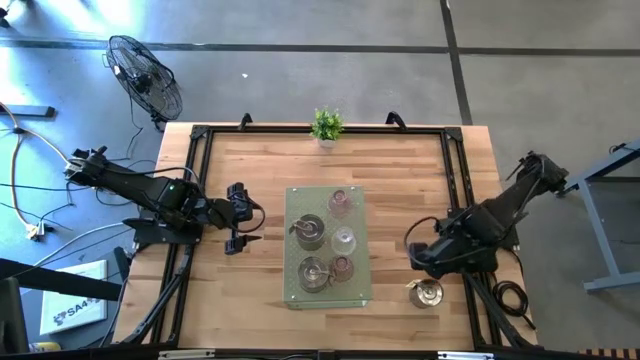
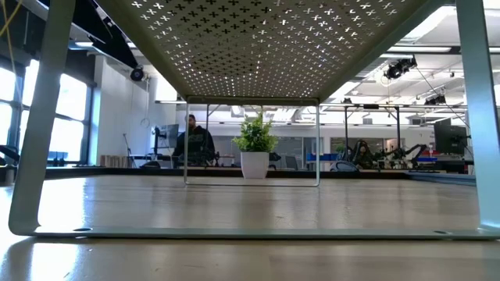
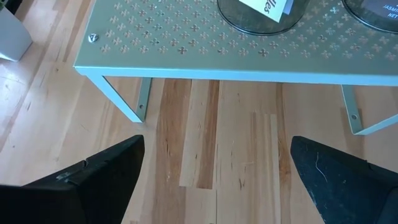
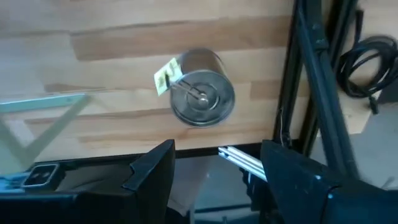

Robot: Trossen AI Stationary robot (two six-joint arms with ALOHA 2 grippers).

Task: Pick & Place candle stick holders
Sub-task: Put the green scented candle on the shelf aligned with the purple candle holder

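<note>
The right gripper (image 1: pixel 418 258) hovers with fingers apart beside the last silver candle holder (image 1: pixel 427 293), standing near the bench's front right corner. Five holders sit on the perforated rack (image 1: pixel 296 200). Next: descend and grasp. The left gripper (image 1: pixel 243 218), fingers apart, waits left of the rack.

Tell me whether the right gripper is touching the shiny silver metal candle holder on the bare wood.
Apart. In the right wrist view the open right gripper sits short of the silver holder, with bare wood between.

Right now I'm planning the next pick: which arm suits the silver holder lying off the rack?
Right. The silver holder sits on the table beside the right pincer, open; the left pincer is across the rack.
</note>
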